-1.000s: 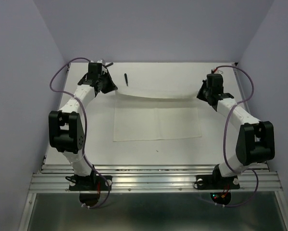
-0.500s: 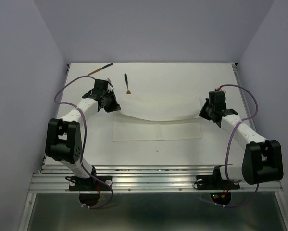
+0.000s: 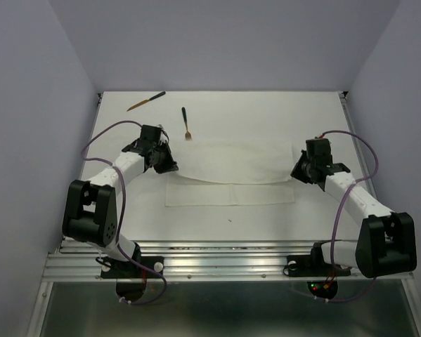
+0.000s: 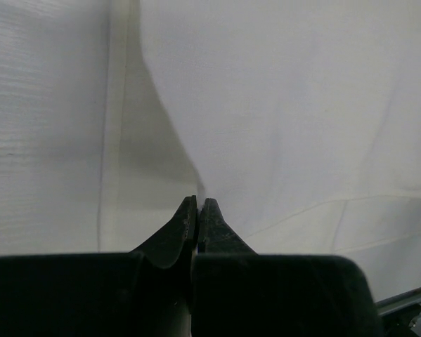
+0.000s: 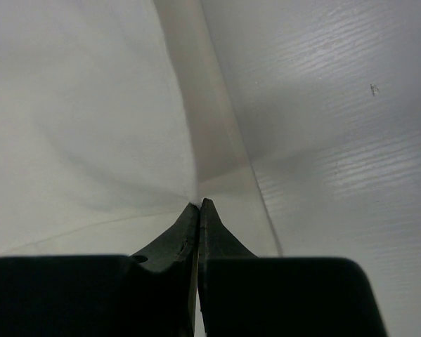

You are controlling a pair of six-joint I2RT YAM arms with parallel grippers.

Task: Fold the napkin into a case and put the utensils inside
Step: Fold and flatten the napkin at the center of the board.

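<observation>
- White napkin (image 3: 231, 172) lay on the worktop (image 3: 301, 112), its long axis running left to right.
- Left pincer (image 3: 171, 167) and right pincer (image 3: 295, 173) each clamped one end of its lifted fold, seemingly the far edge.
- Fork (image 3: 187, 123) and knife (image 3: 145, 101) lay beyond, nearer the left arm.

Fork (image 3: 186, 123) and, seemingly, knife (image 3: 145, 101) obstruct far-left table (image 3: 280, 112); far-right open.

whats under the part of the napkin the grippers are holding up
The lower layer of the napkin, flat on the table; only its near strip shows. The flap pinched by the left gripper and right gripper covers the rest, so nothing between the layers can be checked.
</observation>
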